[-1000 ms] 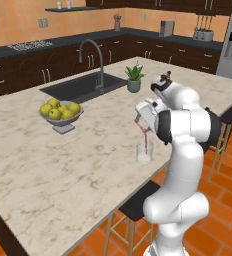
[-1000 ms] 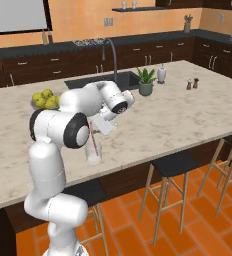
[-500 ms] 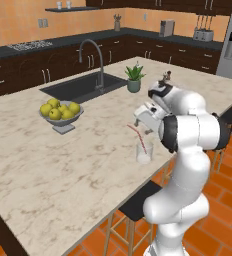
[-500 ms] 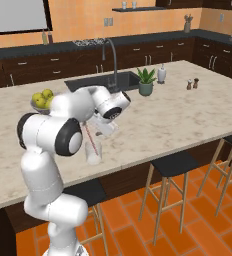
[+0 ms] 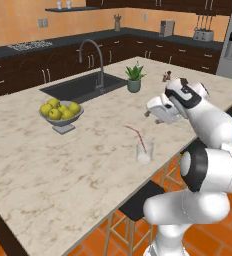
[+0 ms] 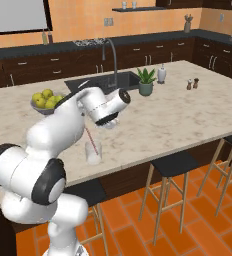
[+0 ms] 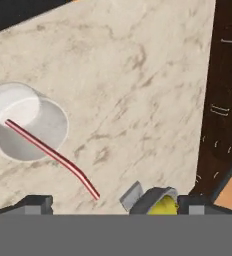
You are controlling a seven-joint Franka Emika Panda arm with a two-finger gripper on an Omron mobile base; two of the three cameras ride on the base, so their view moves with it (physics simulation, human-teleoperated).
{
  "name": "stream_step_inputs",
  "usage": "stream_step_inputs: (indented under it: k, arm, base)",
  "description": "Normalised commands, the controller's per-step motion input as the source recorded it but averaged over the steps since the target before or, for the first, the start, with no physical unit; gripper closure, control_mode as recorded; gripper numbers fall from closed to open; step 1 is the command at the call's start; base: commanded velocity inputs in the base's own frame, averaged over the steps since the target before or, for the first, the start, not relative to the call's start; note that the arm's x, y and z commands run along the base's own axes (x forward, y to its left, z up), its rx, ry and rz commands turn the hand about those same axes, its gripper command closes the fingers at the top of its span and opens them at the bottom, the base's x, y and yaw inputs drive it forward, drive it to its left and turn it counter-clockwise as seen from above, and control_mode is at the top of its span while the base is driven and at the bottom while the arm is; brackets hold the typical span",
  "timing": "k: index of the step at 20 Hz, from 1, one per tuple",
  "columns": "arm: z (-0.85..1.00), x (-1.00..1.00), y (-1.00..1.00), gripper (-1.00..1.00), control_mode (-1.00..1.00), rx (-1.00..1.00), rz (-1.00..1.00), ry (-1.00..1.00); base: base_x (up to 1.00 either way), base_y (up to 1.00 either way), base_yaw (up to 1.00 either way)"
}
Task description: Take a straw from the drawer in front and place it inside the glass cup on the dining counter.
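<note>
One straw (image 5: pixel 138 138) already stands in the glass cup (image 5: pixel 144 151), its lower end at the bottom of the glass and its bent top leaning out over the rim toward the bowl side; from above, the straw (image 7: pixel 53 156) crosses the cup's mouth at a slant. The cup sits near the front edge of the cream marble desk (image 5: pixel 48 170). Just to its right, the hand (image 5: pixel 157 111) hangs above the desk with fingers spread wide and nothing between them, clear of the glass.

Judging by this, the placing looks done and the step in hand is a clean retreat: lift straight up and away, keeping the fingers clear of the leaning straw tip so the light glass is not tipped.

Left of the cup, well apart, is a grey bowl of yellow-green fruit (image 5: pixel 61 113); behind it are the sink (image 5: pixel 83 86) and tap (image 5: pixel 92 56), then a small potted plant (image 5: pixel 134 79). None blocks the way; bar stools (image 6: pixel 167 170) stand below the edge.
</note>
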Motion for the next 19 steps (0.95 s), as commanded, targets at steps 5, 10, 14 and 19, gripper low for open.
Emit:
stream_step_inputs:
  k: [5, 10, 14, 19]
  arm:
    - [-0.18, -1.00, 0.00, -1.00, -1.00, -0.52, 0.00, -0.88]
    - [-0.76, -1.00, 0.14, -1.00, -1.00, -0.77, 0.01, -0.73]
    - [-0.99, -0.86, 0.35, -1.00, -1.00, -0.68, 0.05, -0.37]
    - [-0.95, -0.31, 0.53, -1.00, -1.00, -0.61, 0.06, 0.01]
  base:
    - [0.00, 0.00, 0.00]
    - [0.00, 0.00, 0.00]
    - [0.00, 0.00, 0.00]
    - [0.00, 0.00, 0.00]
